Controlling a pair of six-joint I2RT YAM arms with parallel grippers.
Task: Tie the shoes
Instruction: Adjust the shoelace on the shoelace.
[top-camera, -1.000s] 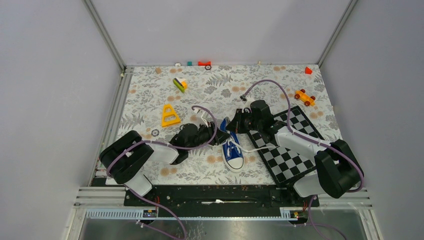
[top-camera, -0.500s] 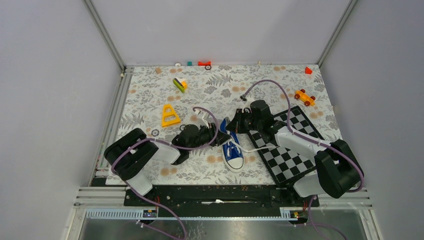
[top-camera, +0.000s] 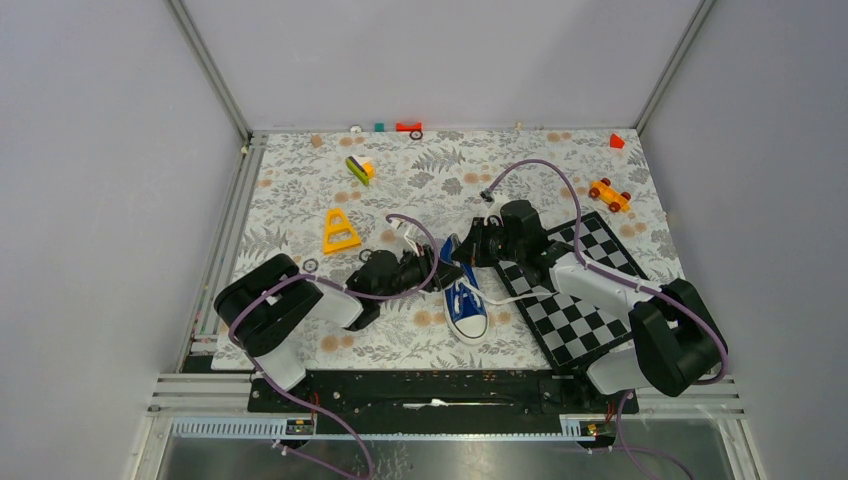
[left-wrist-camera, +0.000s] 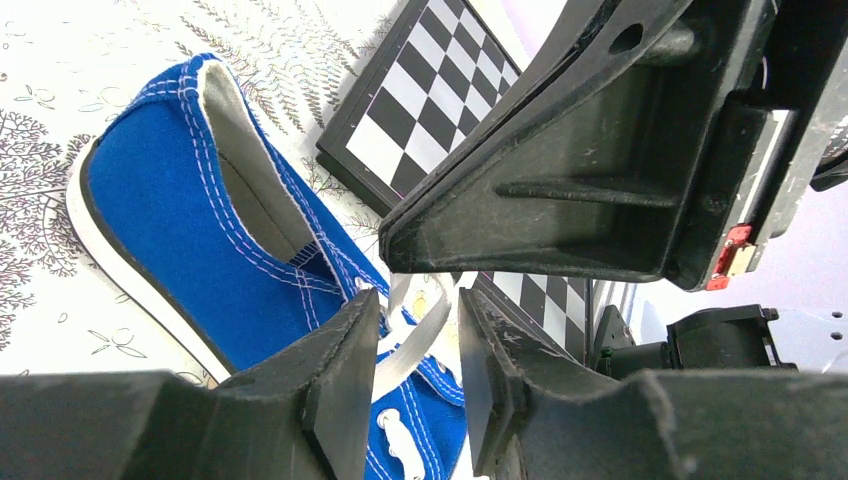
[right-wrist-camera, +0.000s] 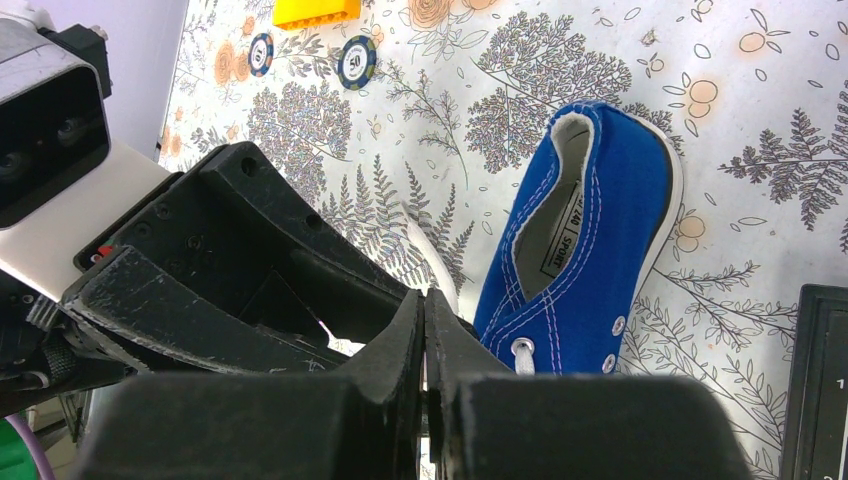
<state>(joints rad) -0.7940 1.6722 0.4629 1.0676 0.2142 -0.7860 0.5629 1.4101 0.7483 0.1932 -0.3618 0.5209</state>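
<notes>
Slightly nearer the sneaker (top-camera: 466, 305) now, the left pincer (left-wrist-camera: 417, 305) stands apart at its 10 o'clock, a lace (left-wrist-camera: 412, 340) between its jaws. Right pincer (right-wrist-camera: 423, 300), at 1 o'clock, is pressed together.

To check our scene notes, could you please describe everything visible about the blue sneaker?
The blue sneaker is small, canvas-looking, with white stitching, metal eyelets, a white rubber sole and toe cap. It stands upright on the floral table, toe towards the arms, beside the checkerboard. Its white laces are untied; one passes between the left gripper's parted fingers.
</notes>
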